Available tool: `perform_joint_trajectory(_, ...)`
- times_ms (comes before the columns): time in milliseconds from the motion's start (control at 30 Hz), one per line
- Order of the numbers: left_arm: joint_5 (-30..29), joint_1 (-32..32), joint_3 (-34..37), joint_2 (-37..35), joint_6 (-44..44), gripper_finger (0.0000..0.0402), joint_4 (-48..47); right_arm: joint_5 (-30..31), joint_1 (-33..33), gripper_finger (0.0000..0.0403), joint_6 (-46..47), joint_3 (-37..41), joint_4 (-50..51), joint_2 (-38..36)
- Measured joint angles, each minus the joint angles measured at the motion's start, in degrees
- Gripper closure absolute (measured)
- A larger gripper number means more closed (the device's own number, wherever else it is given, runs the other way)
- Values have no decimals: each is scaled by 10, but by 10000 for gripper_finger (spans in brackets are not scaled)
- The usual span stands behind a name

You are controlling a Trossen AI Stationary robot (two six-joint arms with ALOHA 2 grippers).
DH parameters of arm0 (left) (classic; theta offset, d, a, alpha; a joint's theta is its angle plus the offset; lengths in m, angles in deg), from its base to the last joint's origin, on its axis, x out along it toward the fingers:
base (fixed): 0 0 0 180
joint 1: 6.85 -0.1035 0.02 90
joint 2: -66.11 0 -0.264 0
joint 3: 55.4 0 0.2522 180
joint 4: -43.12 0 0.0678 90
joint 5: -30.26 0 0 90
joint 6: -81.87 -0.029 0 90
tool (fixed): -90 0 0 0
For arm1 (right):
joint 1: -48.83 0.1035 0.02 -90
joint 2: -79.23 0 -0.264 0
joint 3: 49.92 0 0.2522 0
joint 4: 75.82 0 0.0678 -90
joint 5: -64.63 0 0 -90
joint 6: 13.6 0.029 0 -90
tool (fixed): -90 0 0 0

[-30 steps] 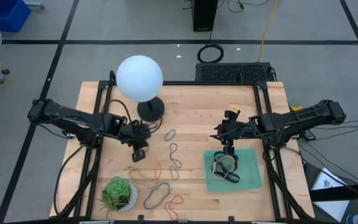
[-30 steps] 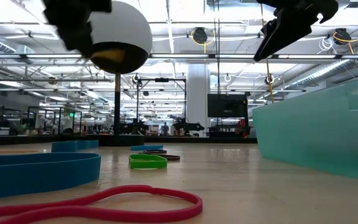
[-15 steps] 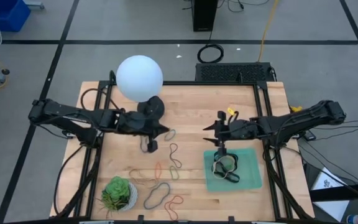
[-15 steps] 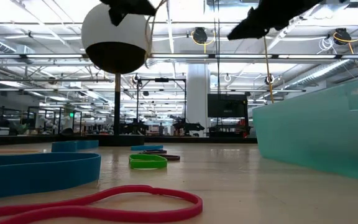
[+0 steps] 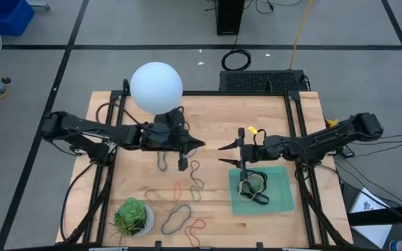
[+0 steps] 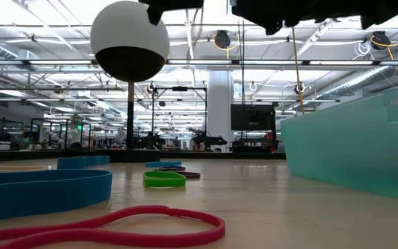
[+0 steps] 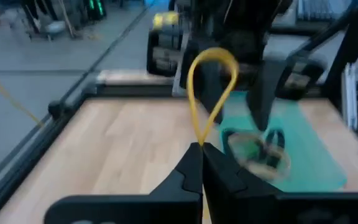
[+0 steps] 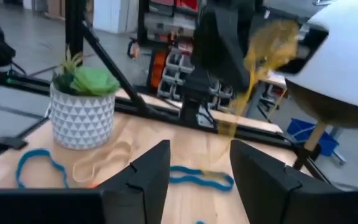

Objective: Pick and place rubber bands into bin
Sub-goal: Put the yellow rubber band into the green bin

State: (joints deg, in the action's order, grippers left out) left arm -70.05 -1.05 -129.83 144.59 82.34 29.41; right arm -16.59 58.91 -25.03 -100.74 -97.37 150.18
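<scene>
Thin yellow elastic rubber band: pinched in the left gripper above the table, near the shallow translucent mint-green plastic bin. Judged light, floppy, best gripped mid-strand. Right gripper spread.

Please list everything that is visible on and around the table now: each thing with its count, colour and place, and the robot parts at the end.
rubber bands: about eight loose on the wood in tan, orange, grey and black, between the plant and the bin; a few more inside the bin; one yellow pinched in the left claw
bin: one, mint-green, near right part of the table
globe lamp: one, white ball on a black base, far left part of the table
succulent pot: one, green plant in a white pot, near left corner
table: one, light wood with black frame
left claw: one, dark, shut on the yellow band, above the table centre
right claw: one, dark, open, facing the left claw, beside the bin's far left corner
</scene>
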Motion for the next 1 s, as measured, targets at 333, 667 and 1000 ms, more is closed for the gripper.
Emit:
perform_joint_trajectory(333,40,-2,0,38,-10,393,63,0,-22,245,2,0,-109,71)
perform_joint_trajectory(667,50,-1,-1,48,-22,393,87,-56,-37,246,19,-36,-133,119)
perform_joint_trajectory(1000,49,-1,-1,49,-29,397,82,-59,-40,284,24,-50,-115,128)
